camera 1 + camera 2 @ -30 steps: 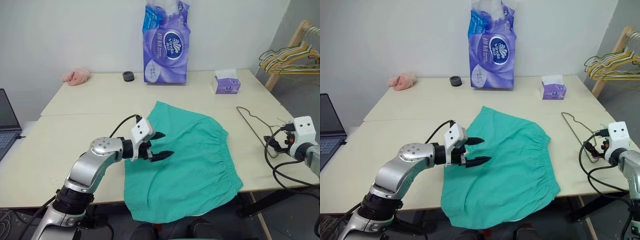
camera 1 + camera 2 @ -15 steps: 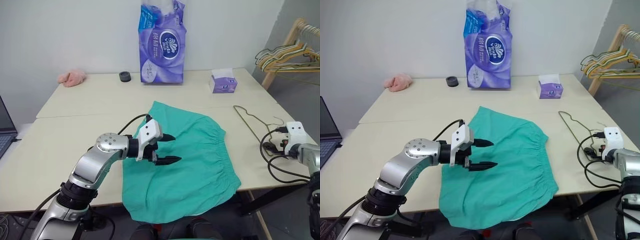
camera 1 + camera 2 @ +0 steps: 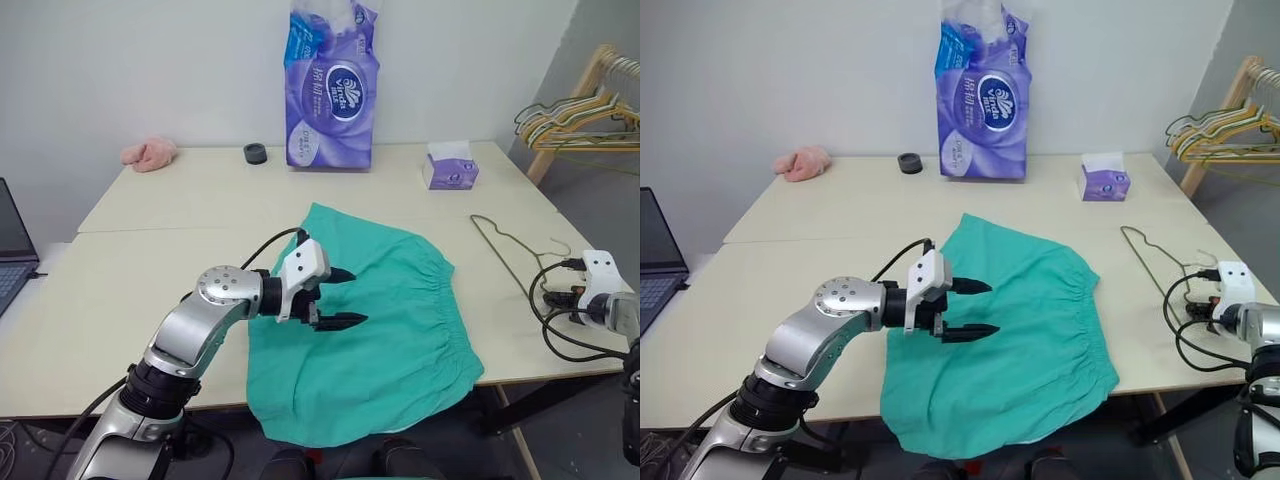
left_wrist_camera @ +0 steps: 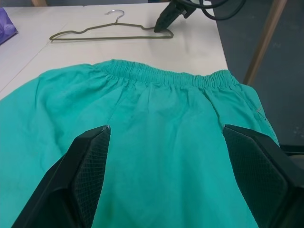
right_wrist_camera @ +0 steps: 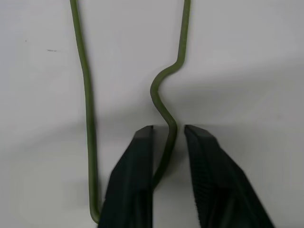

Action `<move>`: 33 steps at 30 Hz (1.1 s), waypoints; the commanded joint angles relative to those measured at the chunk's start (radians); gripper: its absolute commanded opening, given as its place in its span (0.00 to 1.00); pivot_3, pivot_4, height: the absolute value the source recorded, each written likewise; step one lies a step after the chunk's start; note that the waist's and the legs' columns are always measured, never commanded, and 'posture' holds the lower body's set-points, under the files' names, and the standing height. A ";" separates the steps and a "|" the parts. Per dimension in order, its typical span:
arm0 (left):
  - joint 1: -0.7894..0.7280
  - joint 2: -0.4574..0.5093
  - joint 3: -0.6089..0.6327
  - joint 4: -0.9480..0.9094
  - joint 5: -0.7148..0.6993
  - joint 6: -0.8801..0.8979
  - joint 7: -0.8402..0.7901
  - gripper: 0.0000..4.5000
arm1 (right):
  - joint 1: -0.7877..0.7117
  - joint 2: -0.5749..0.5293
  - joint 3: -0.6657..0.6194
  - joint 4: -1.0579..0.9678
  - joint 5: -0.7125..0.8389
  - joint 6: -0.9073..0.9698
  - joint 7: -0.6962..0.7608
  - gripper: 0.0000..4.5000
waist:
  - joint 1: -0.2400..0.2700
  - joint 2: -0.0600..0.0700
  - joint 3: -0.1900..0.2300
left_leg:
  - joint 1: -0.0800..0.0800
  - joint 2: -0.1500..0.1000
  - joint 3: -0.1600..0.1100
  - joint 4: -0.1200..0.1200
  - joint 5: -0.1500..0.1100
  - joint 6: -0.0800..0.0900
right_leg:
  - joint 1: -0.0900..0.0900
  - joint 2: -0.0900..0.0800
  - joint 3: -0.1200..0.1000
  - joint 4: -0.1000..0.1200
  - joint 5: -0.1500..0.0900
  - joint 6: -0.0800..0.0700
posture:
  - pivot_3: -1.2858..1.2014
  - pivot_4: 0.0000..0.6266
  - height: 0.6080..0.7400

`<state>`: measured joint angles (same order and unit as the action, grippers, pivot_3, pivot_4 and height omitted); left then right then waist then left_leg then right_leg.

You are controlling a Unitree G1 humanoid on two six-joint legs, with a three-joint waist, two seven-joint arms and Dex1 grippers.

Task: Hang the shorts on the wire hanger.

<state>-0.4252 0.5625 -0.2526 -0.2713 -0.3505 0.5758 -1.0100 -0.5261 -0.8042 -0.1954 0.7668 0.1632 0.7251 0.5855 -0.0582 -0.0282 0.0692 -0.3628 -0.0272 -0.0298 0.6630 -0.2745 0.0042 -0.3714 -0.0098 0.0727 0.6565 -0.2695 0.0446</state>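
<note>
Now my right end effector (image 5: 168, 142) pinches narrow around the wire hanger (image 5: 166, 95); its wire runs straight ahead between my fingers.

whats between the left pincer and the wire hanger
In the left wrist view, the left pincer looks across the shorts to their gathered waistband, then a strip of bare table, then the wire hanger.

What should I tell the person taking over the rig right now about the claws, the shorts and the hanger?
Left claw: open, hovering over the shorts, holding nothing.
Right claw: fingers close around the wire hanger, a narrow gap each side; grip unconfirmed.
Shorts lie flat on the table, hem over the near edge.
Hanger lies flat on the table beside the waistband.
Done: right claw placed on the hanger.
Left: lift hanger, hang shorts.
</note>
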 commanded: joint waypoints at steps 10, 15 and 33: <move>-0.062 -0.066 0.059 0.060 0.010 0.000 0.126 0.89 | 0.137 -0.003 -0.037 -0.254 -0.015 -0.043 -0.071 0.01 | 0.005 0.002 0.000 | 0.000 0.000 0.000 0.000 0.000 0.000 | 0.000 0.000 0.000 -0.001 0.000 0.000 | 0.48 0.08 1.00; -0.124 -0.077 0.116 0.195 0.033 -0.029 0.181 1.00 | 0.196 -0.019 -0.079 -0.538 -0.006 -0.061 -0.090 0.00 | -0.004 0.012 0.006 | -0.002 0.000 0.003 0.000 0.000 0.000 | -0.004 0.000 0.000 0.000 0.000 0.001 | 0.48 0.07 1.00; -0.333 0.071 0.168 0.645 0.022 -0.048 -0.145 1.00 | 0.406 0.036 0.156 -1.109 -0.180 -0.463 -0.076 0.00 | -0.031 0.011 0.007 | -0.006 0.003 0.004 -0.001 -0.002 -0.004 | -0.011 0.001 0.001 0.002 0.000 0.002 | 0.47 0.07 1.00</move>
<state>-0.7510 0.6197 -0.0720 0.3758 -0.3376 0.5415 -1.1082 -0.1134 -0.7626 -0.0397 -0.3096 0.0128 0.3351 0.5116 -0.0896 -0.0174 0.0758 -0.3707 -0.0247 -0.0255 0.6621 -0.2768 0.0002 -0.3842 -0.0090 0.0731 0.6586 -0.2699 0.0468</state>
